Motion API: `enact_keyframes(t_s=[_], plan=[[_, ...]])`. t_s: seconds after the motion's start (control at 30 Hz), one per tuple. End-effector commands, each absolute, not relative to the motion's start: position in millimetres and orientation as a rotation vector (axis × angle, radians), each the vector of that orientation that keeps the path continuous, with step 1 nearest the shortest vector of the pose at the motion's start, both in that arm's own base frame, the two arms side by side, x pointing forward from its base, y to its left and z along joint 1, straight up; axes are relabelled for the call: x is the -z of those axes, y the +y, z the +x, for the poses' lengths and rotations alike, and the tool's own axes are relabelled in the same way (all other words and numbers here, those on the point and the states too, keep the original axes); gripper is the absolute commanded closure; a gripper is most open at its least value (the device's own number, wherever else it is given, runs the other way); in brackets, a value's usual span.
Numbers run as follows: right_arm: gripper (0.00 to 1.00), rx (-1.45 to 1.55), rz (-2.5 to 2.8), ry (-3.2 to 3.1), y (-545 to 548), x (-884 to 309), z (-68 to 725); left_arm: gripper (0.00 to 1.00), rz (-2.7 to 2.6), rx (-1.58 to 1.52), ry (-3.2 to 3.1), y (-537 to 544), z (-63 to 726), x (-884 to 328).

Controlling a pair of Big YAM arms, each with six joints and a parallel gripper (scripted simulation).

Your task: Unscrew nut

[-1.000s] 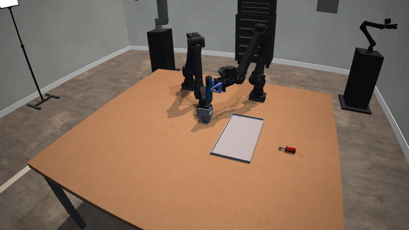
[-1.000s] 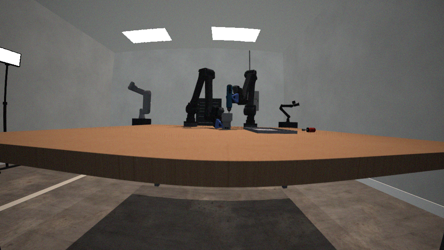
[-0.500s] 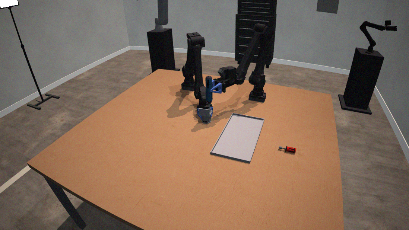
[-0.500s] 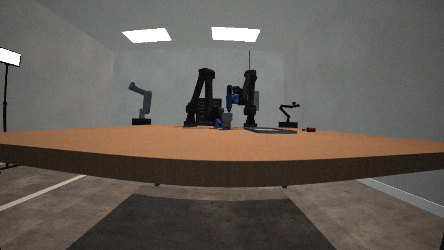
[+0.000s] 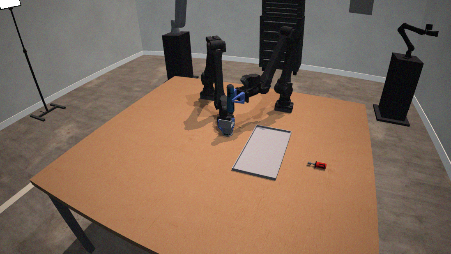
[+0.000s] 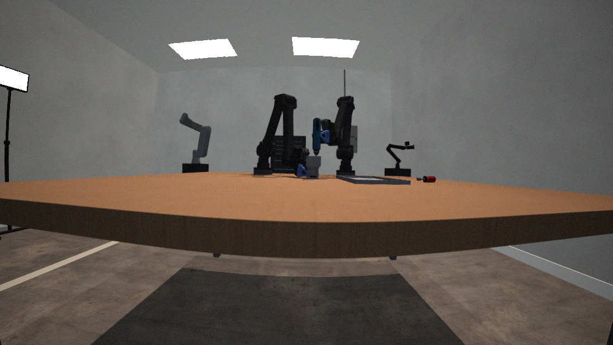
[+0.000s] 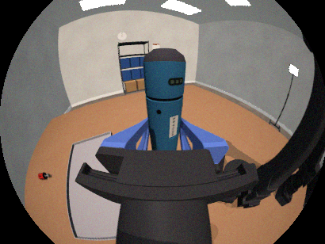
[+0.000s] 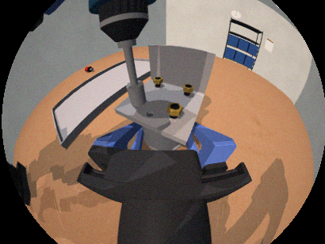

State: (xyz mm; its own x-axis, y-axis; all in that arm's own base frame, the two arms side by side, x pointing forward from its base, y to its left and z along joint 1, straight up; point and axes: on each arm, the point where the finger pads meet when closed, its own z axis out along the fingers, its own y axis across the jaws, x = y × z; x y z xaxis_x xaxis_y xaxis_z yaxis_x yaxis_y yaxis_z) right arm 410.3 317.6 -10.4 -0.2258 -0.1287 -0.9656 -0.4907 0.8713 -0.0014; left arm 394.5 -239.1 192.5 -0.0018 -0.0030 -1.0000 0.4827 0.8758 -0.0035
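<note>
Electric nut driver (image 5: pixel 230 96) (image 6: pixel 316 133) (image 7: pixel 164 87) (image 8: pixel 124 21) upright, clamped in left gripper (image 5: pixel 233 100) (image 6: pixel 318 136) (image 7: pixel 164 121). Right gripper (image 5: pixel 226 128) (image 6: pixel 307 172) (image 8: pixel 164 136) grips joint module (image 5: pixel 227 134) (image 6: pixel 313 175) (image 8: pixel 158 140), standing center frame, bracket (image 5: pixel 224 123) (image 6: pixel 313 161) (image 8: pixel 182 67) on top.

Right wrist view: socket (image 8: pixel 136 94) down at bracket's left corner; nut under it hidden, engagement can't be confirmed. Three brass nuts (image 8: pixel 158 81) (image 8: pixel 188 89) (image 8: pixel 174 109) visible.

Risks: off-axis press could slip the socket or tip the unfixed module; weak right grip could let it spin; early lift could leave the nut on its stud; sideways retreat could drag the bracket.
</note>
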Motion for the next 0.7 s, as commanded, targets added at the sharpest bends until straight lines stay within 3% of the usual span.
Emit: enact_keyframes(t_s=[0.0, 0.67], plan=[[0.41, -0.337, -0.492, 1.822, 314.6, 26.7, 406.8, 0.58, 0.372, 0.431, 1.467, -245.2, 391.6, -215.5], [0.41, -0.337, -0.492, 1.822, 314.6, 26.7, 406.8, 0.58, 0.375, 0.429, 1.476, -245.8, 392.5, -209.9]])
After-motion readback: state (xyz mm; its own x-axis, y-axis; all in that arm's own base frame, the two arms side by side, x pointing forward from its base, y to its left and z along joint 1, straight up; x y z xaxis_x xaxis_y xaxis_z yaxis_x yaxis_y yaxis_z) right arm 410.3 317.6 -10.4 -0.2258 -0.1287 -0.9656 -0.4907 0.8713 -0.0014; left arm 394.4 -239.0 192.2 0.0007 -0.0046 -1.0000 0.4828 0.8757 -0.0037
